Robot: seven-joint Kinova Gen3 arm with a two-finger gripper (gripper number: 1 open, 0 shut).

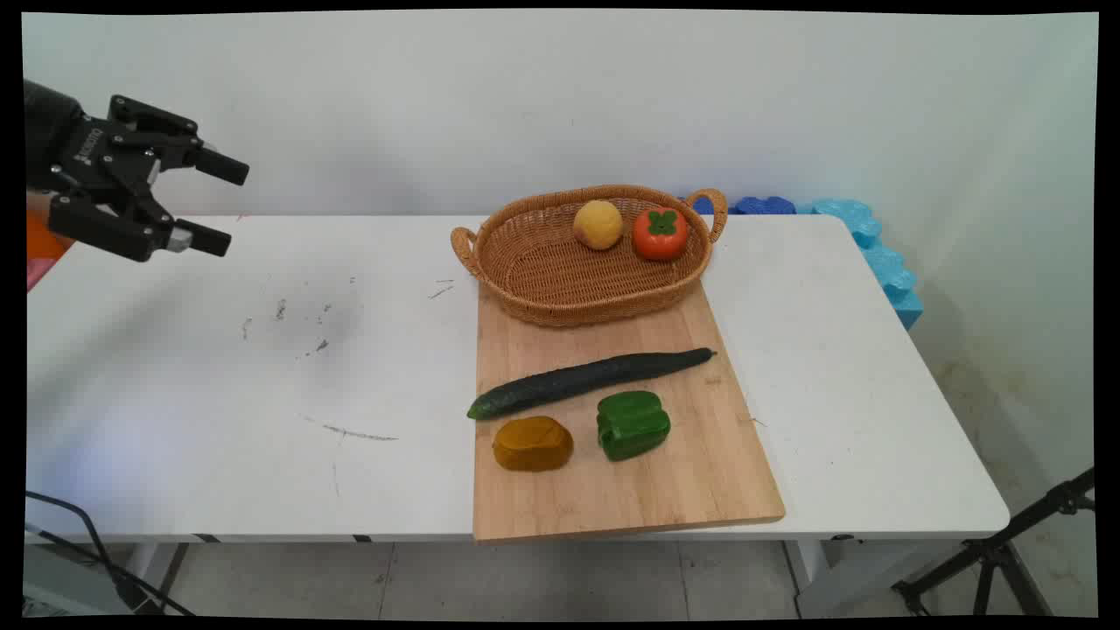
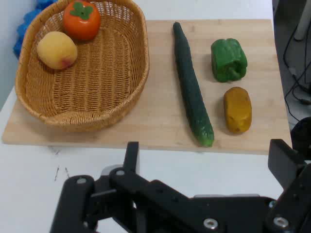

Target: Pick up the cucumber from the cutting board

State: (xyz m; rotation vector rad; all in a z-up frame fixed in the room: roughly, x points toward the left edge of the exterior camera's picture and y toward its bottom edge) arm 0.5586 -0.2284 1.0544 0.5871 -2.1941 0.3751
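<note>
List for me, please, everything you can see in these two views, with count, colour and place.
table: one, white, fills most of the main view.
cutting board: one, light wood, on the table's right half, reaching the near edge.
basket: one, tan wicker with two handles, on the board's far end.
peach: one, yellow, in the basket.
persimmon: one, orange with green top, in the basket beside the peach.
cucumber: one, dark green, lying across the board.
pepper: one, green, on the board near the cucumber.
potato: one, brownish yellow, on the board left of the pepper.
foam blocks: several, blue, behind the table's far right corner.
tripod: one, black, on the floor at right.
gripper: one, black, open, raised at upper left, holding nothing.
</note>
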